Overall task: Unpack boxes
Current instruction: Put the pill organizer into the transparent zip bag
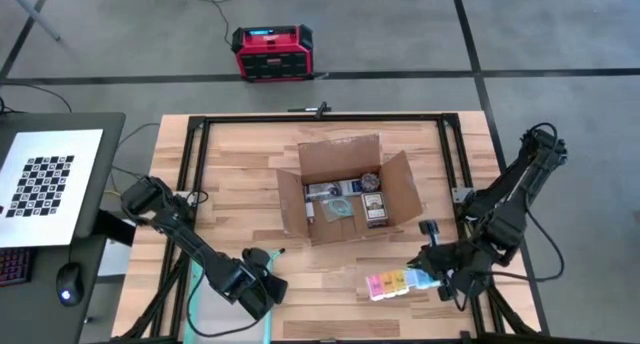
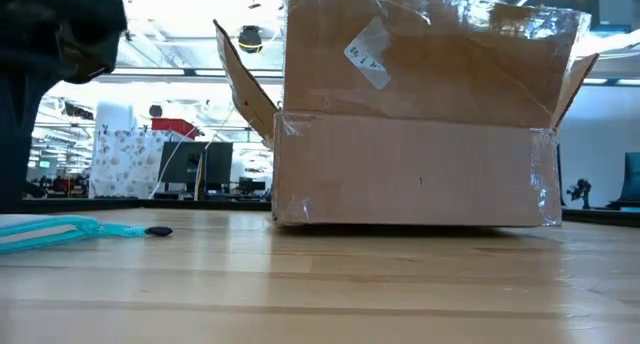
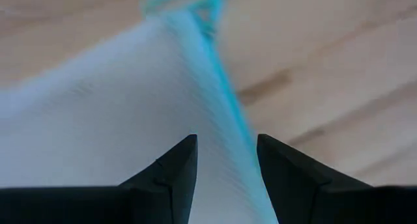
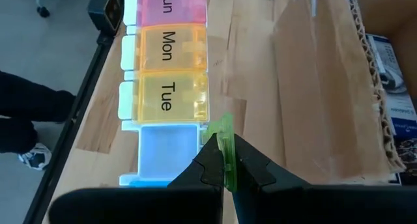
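1. right now the plain brown corrugated cardboard box point(image 1: 345, 189) sits open near the middle of the wooden bench point(image 1: 240, 164), all four flaps folded outward; several small packaged items still lie on its floor.
2. the right tool point(image 4: 225, 164) is raised above the bench's near right corner, its two fingers pressed together on a thin green tab, which looks like a lid of the rainbow-coloured weekly pill organiser point(image 4: 166, 87) held up beside the box.
3. the left tool point(image 3: 225, 160) hovers at the near left, fingers spread a little, straddling the teal edge of the clear teal-edged plastic pouch point(image 1: 235, 314). i cannot tell from the wrist view whether the fingers touch the pouch or just hang over it.
4. my guess is that the left tool is about to grip the pouch while the right one holds the organiser up, with more left inside the box.
5. risks, as i judge them:
   - the pinch on the green tab is narrow; lifting or dragging by it could pop the lid open or let the organiser swing and drop.
   - the organiser hangs above the bench close to its edge, so a nudge on release could push it off.
   - the pouch is limp and slick; it may cling to a finger and get dragged as the arm pulls away.
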